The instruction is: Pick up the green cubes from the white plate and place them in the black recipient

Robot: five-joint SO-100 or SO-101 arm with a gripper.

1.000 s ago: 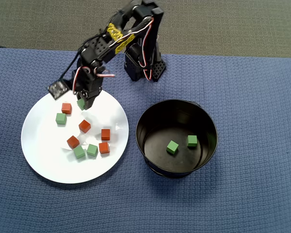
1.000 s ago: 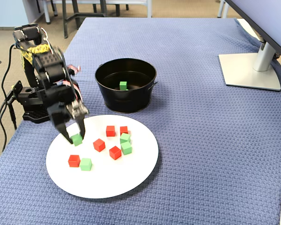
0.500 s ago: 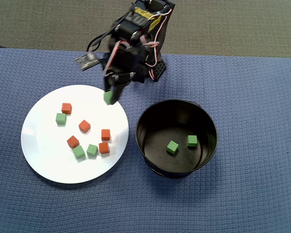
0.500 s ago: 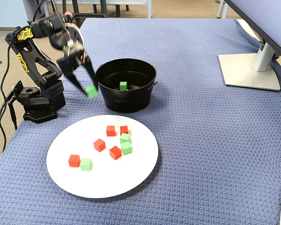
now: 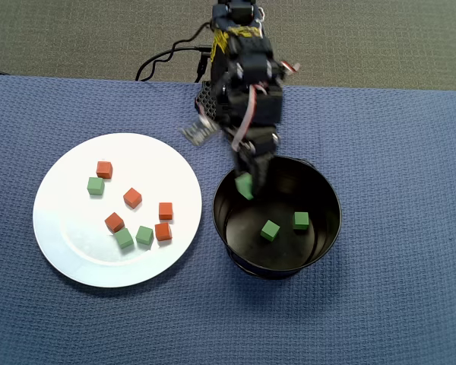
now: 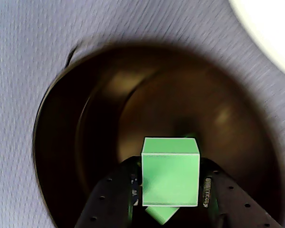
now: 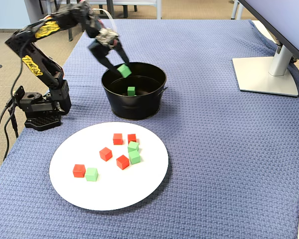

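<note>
My gripper [image 5: 246, 185] is shut on a green cube [image 5: 245, 185] and holds it just over the rim of the black recipient [image 5: 331, 192], on its plate side. In the wrist view the held cube [image 6: 170, 172] sits between the black fingers [image 6: 115, 194] with the recipient's dark inside [image 6: 61, 142] below. In the fixed view the held cube [image 7: 123, 70] hangs above the recipient [image 7: 134, 107]. Two green cubes [image 5: 270, 230] [image 5: 301, 220] lie on its floor. Three more green cubes [image 5: 96, 185] [image 5: 123, 239] [image 5: 144, 235] lie on the white plate [image 5: 68, 236].
Several red-orange cubes [image 5: 132, 198] are scattered on the plate among the green ones. The arm's base [image 7: 40, 107] with its cables stands at the cloth's edge behind the plate. A monitor stand [image 7: 266, 74] is at the far right of the fixed view.
The gripper has lifted a green cube off the plate's far edge and swung it rightward in the overhead view to above the black recipient. The other cubes have not moved.
</note>
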